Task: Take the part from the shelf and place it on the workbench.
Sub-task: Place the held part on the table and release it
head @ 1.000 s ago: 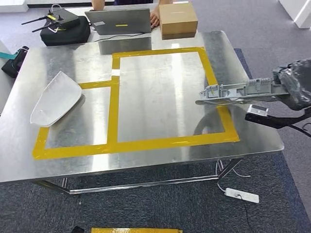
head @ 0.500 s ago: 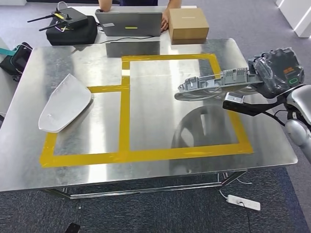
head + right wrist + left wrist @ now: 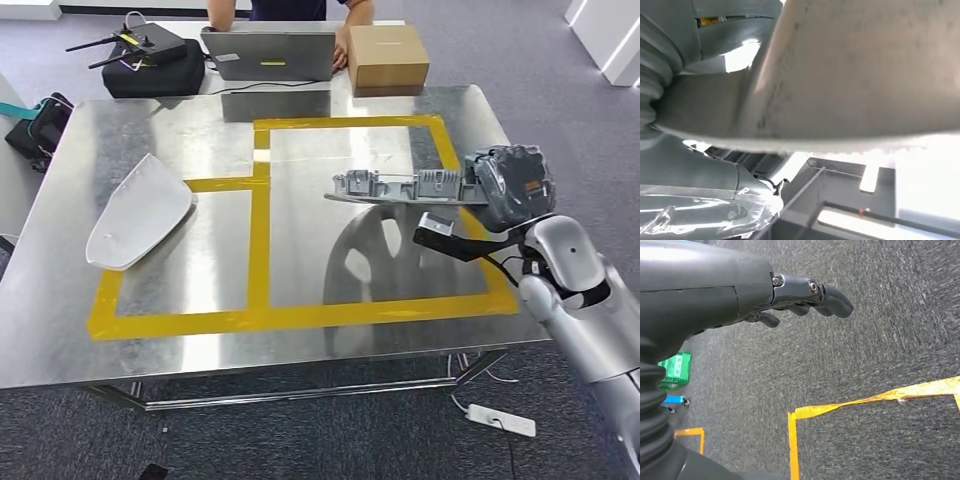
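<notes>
Now your polished steel surface (image 3: 189, 330) carries yellow tape rectangles (image 3: 258, 250) and a curved white shell (image 3: 136, 212). Your right hand (image 3: 512, 186), wrapped in plastic, grips one edge of the round grey ribbed part (image 3: 400, 187), level above the larger rectangle. From the wrist, your left hand (image 3: 806, 295) hangs empty over carpet, fingers loosely extended.

Pale grey part (image 3: 866, 75) spans the upper frame, close and blurred. The right hand (image 3: 696, 100) grips it at left. Crinkled clear wrap (image 3: 708, 210) sits lower left; bright glare lower right.
</notes>
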